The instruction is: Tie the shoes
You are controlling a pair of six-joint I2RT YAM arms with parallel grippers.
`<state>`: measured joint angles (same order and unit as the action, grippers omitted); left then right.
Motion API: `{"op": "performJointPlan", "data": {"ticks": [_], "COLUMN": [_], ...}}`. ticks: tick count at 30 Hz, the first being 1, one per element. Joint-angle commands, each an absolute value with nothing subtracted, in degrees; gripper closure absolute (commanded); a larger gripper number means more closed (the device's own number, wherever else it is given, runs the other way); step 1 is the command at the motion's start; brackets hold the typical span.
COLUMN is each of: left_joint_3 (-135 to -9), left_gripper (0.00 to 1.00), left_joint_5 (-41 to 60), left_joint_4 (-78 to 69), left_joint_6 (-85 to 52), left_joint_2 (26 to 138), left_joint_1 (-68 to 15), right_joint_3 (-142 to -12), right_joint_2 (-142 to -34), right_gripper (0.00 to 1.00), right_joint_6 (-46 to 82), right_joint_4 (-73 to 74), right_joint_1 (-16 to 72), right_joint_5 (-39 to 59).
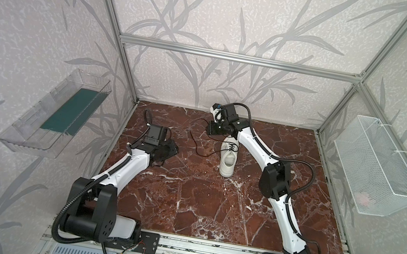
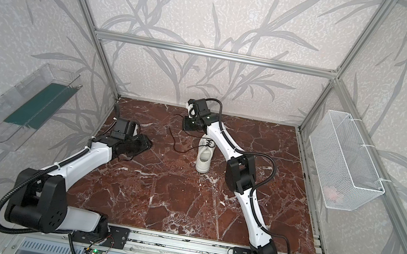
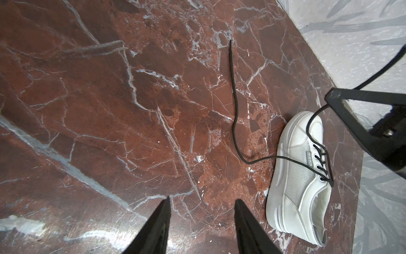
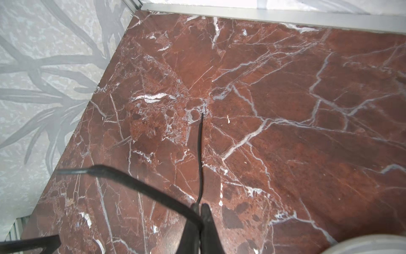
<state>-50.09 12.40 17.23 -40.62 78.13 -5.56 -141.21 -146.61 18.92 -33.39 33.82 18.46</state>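
Note:
The white sneaker (image 1: 229, 158) (image 2: 204, 157) stands upright on the red-brown marble table (image 1: 210, 208), toe toward the back wall. My right gripper (image 4: 200, 206) (image 1: 211, 130) hovers just beyond the toe, shut on one thin black lace (image 4: 199, 158), whose tail pokes out past the fingertips. That lace runs slack from the eyelets over the toe (image 3: 312, 123) to the right fingers (image 3: 336, 103). The other lace (image 3: 234, 99) (image 1: 195, 143) lies loose on the table to the shoe's left. My left gripper (image 3: 203, 200) (image 1: 169, 151) is open and empty, left of the shoe (image 3: 301, 187).
A clear plastic tray (image 1: 57, 113) hangs on the left wall. On the right wall hangs a white wire basket (image 1: 376, 166) with something pink inside. The back wall and aluminium frame stand close behind the right gripper.

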Motion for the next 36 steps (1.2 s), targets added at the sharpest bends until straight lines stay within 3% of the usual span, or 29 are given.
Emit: {"op": "performJointPlan", "data": {"ticks": [1,10,15,21,26,36], "left_joint_3": [-49.54,-48.65,-48.80,-49.17,-50.50,-59.27], "left_gripper": [0.50,0.50,0.50,0.50,0.49,0.49], "left_joint_5": [13.44,14.07,13.62,14.52,18.17,25.82], "left_joint_4": [17.05,17.55,18.19,18.19,18.19,19.97], "left_joint_6": [-41.00,-41.51,-41.13,-40.24,-34.34,-8.12], "left_joint_2": [76.99,76.38,75.98,77.35,79.99,91.21], "left_joint_1": [-5.23,-5.23,-5.21,-5.23,-5.37,-10.95], "right_joint_3": [-145.77,-150.49,-150.38,-149.39,-147.11,-135.87], "right_joint_2": [-151.06,-157.52,-157.51,-155.15,-151.74,-139.01], "right_gripper": [1.00,0.99,0.64,0.52,0.49,0.49], "right_joint_6": [20.44,23.13,24.81,23.98,23.22,19.77], "right_joint_4": [-35.36,-37.32,-36.67,-36.65,-36.80,-36.31], "right_joint_1": [33.90,32.58,31.63,31.49,31.21,28.52], "right_joint_5": [17.90,14.01,16.39,16.36,17.12,21.93]}}
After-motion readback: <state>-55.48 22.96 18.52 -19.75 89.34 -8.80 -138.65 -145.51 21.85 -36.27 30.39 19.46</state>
